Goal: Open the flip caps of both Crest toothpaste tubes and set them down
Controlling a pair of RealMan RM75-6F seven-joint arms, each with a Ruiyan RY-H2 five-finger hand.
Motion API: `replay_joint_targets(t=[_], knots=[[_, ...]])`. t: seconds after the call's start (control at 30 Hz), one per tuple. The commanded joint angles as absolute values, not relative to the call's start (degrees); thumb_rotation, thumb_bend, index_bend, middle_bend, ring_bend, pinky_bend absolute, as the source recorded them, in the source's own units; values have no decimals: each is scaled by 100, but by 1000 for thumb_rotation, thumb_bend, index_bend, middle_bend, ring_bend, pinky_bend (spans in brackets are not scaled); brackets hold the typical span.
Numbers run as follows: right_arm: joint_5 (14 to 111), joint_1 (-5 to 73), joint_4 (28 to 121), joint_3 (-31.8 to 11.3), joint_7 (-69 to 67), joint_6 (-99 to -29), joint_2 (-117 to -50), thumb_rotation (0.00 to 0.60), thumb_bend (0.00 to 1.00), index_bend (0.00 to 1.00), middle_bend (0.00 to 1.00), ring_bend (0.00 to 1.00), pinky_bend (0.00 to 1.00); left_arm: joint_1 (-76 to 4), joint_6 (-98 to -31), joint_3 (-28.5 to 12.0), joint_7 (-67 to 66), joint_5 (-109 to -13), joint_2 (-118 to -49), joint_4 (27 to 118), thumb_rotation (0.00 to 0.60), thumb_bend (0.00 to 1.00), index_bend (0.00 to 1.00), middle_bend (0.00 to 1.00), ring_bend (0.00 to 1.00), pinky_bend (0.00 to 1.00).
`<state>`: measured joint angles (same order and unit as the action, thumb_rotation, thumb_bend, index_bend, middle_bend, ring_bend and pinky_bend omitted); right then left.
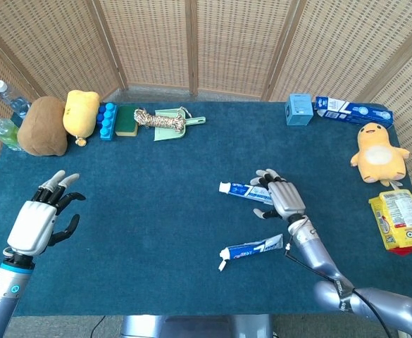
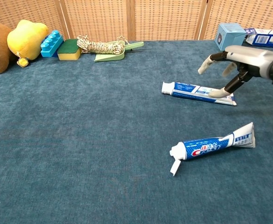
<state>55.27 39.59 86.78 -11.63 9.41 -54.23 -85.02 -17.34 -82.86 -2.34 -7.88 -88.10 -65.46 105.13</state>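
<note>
Two Crest tubes lie on the blue cloth. The near tube (image 1: 251, 248) (image 2: 213, 145) rests free, its white flip cap (image 1: 222, 265) (image 2: 175, 165) hanging open at the left end. The far tube (image 1: 244, 190) (image 2: 194, 90) lies flat with its white cap (image 1: 224, 187) (image 2: 164, 87) closed at the left end. My right hand (image 1: 284, 198) (image 2: 248, 58) hovers over the far tube's tail, fingers spread; its thumb tip (image 2: 220, 94) is down at the tail end, and it grips nothing. My left hand (image 1: 38, 220) is raised at the far left, fingers apart and empty; the chest view does not show it.
Along the back edge: brown plush (image 1: 42, 125), yellow plush (image 1: 80, 110), blue block (image 1: 106, 120), sponge (image 1: 127, 120), rope on a green scoop (image 1: 160, 121), blue box (image 1: 299, 110), toothpaste carton (image 1: 352, 110). At the right edge sit a duck plush (image 1: 377, 151) and snack packet (image 1: 401, 221).
</note>
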Motion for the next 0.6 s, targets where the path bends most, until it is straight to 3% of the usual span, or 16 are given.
replay_joint_targets(t=[0.03,0.6], knots=[[5099,4158,8436,-1210,1462,-5358,-8722,582,264,244,131,39,233,-1731,-8257,-246,-778,-8819,-6563,10484,600,416,336,133,38,129],[4121,4523,7896,-1245,2877,-5751,-9225,583,265,281,131,36,233,-1703,-8173,-314,-647,-8875,-6619,10360,600,417,334,123,31,125]])
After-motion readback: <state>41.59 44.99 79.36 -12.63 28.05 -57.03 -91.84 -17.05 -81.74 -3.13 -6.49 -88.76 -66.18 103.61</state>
